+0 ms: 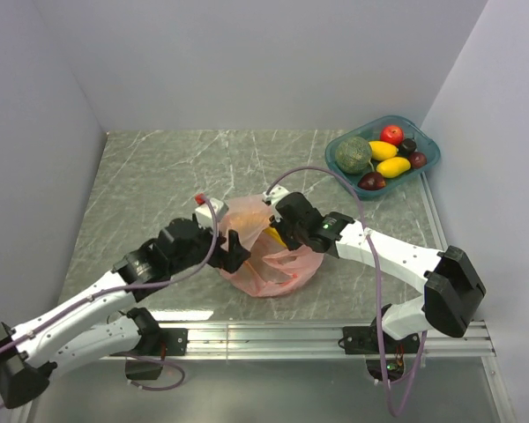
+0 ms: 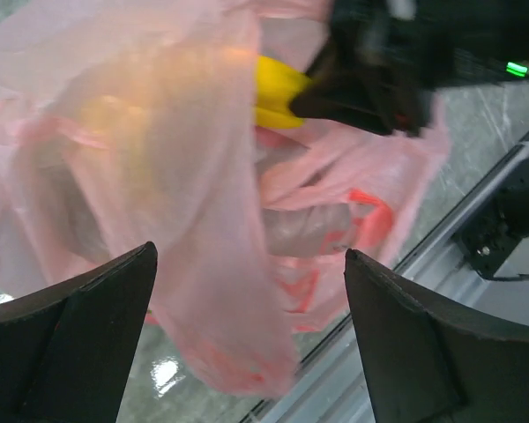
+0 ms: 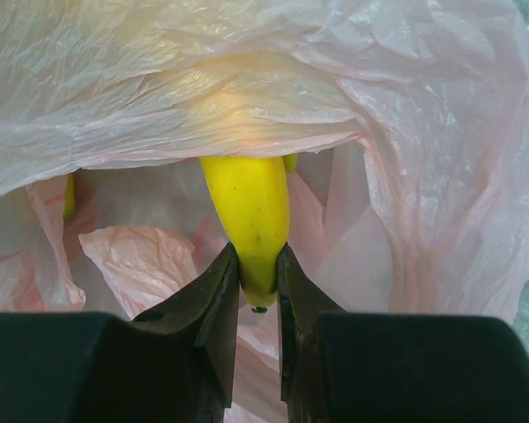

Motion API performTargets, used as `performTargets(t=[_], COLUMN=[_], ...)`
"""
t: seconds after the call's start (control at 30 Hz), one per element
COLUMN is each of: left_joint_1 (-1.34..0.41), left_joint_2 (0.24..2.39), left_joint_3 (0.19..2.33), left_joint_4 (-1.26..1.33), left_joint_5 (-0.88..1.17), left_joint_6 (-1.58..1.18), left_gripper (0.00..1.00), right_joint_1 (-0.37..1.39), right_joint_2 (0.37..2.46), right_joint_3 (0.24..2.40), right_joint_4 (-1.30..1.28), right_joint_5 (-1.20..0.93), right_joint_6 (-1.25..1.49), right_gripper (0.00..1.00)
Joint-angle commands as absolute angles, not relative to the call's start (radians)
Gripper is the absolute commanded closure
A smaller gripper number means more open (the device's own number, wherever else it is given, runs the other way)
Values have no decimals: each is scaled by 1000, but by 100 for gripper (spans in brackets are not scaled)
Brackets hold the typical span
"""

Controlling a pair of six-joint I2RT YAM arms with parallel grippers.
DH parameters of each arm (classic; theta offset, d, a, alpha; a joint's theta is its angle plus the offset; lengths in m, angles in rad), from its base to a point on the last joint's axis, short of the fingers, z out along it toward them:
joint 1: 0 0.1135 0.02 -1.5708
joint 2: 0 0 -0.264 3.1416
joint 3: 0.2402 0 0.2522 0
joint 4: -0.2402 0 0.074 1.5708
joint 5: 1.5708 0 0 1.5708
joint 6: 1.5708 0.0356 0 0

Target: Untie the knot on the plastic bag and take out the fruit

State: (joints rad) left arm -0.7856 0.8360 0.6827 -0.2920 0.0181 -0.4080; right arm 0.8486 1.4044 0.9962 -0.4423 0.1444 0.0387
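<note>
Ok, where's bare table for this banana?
Bare table runs between the plastic bag and the back wall, widest far left. A smaller patch lies between the right arm and the teal tray. The tray is full; both arms crowd the bag.

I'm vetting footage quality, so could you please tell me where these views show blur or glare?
Top external: sharp overall, with a pale glare patch on the table at its near edge. Left wrist: the plastic bag sits close to the lens and is soft, out of focus. Right wrist: the banana in the right gripper is crisp; light glows through the bag above.
</note>
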Motion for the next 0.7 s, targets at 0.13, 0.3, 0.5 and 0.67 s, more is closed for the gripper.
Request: performTargets(t=[0.13,0.3,0.5,0.67], left_joint_1=[-1113,-1284,-1319,-1315], left_joint_2=[853,1020,1164,1163], left_joint_3=[696,733,805,811], left_joint_4=[-307,-336,-492,-509], left_joint_5=[-478,-826,-1009,-1065], left_joint_6=[-488,-521,-679,-719], left_gripper=[6,12,29,98], right_joint_1=[854,854,854,856], right_joint_2=[1402,1390,1362,1335], right_joint_3=[1011,1006,993,960], right_joint_4=[-417,-416,-410,-400], right_joint_5=[187,175,161,164], right_joint_6=[98,113,123,109], right_gripper=[100,100,100,100])
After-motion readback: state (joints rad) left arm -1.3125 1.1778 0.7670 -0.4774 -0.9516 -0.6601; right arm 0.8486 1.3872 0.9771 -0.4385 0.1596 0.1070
